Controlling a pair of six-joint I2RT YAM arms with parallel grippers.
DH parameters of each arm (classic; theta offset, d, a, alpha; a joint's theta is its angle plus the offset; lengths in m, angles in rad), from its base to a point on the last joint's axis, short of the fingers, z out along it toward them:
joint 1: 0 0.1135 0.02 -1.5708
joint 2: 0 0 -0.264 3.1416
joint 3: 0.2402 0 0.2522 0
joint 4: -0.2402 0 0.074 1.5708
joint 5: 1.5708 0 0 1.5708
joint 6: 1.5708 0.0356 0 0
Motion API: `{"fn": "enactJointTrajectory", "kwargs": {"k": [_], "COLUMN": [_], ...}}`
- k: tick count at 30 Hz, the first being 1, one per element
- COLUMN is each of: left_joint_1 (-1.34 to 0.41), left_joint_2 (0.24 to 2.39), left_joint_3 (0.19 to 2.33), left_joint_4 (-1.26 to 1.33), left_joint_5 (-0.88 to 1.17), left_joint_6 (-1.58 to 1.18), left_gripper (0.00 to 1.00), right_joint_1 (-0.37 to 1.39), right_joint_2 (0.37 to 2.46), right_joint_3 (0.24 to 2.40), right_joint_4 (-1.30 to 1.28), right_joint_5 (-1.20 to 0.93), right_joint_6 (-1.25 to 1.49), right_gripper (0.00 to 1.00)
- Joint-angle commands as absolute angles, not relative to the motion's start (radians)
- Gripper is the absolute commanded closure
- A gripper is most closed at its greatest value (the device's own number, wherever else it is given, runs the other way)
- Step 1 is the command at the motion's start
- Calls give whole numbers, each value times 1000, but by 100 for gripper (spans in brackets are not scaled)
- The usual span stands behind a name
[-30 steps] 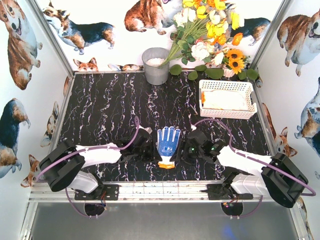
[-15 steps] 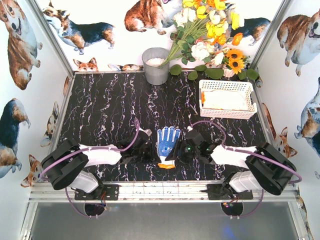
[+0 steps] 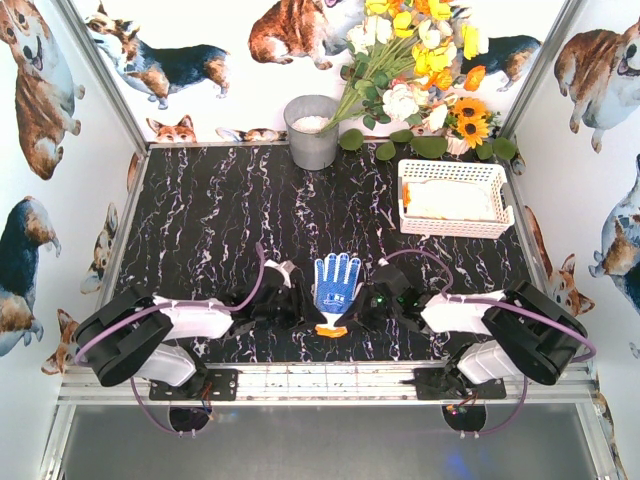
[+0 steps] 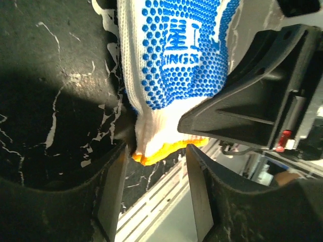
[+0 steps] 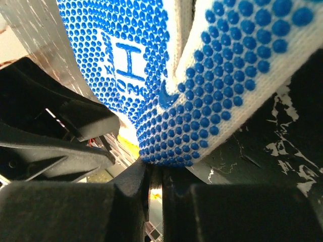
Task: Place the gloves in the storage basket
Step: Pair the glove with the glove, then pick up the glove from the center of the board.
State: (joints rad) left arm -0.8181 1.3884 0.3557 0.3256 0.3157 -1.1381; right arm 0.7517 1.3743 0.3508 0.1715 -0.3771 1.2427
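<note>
One of the gloves (image 3: pixel 336 288), white with blue dots and an orange cuff, lies palm up near the table's front edge between both arms. My left gripper (image 3: pixel 303 306) is open at its left side. In the left wrist view the orange cuff (image 4: pixel 161 151) lies just at the tips of the open fingers (image 4: pixel 113 194). My right gripper (image 3: pixel 363 305) is shut at the glove's right edge. In the right wrist view the dotted thumb side (image 5: pixel 222 96) rises folded from the closed jaw tips (image 5: pixel 156 169). The storage basket (image 3: pixel 455 228) stands at the back right with pale gloves (image 3: pixel 447 200) inside.
A grey metal bucket (image 3: pixel 312 130) stands at the back centre, with a bunch of flowers (image 3: pixel 415 60) leaning over the back right corner. The metal rail (image 3: pixel 320 383) of the table's near edge runs a short way in front of the glove's cuff.
My right gripper has closed at the glove's right edge. My left gripper closed further and then opened.
</note>
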Motion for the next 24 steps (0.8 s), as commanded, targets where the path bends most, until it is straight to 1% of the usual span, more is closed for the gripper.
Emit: {"fn": "enactJointTrajectory", "kwargs": {"k": [1,6,15,20,24], "left_joint_1": [-806,-801,-792,-790,-790], "left_joint_2": [1403,1450,1451,1454,1465], "left_joint_3": [300,274,274,270,280], "left_joint_4": [566,688,665,668,718], "left_joint_5": [374,393,382,386,400], "left_joint_6": [-1253,-1318,-1322,-1330,-1351], "left_gripper": [53,47,37,31,26], "right_joint_1": [750,736,709,700,698], "right_joint_2": [1350,1343,1325,1298,1293], "right_joint_3": [327,310,275,274,272], "right_joint_4": [313,381,494,498,507], "right_joint_5": [-400,-423,-452,-456,-461], "right_joint_6": [1322,1377,1449,1465,1473], "right_gripper": [100,100,100,100,100]}}
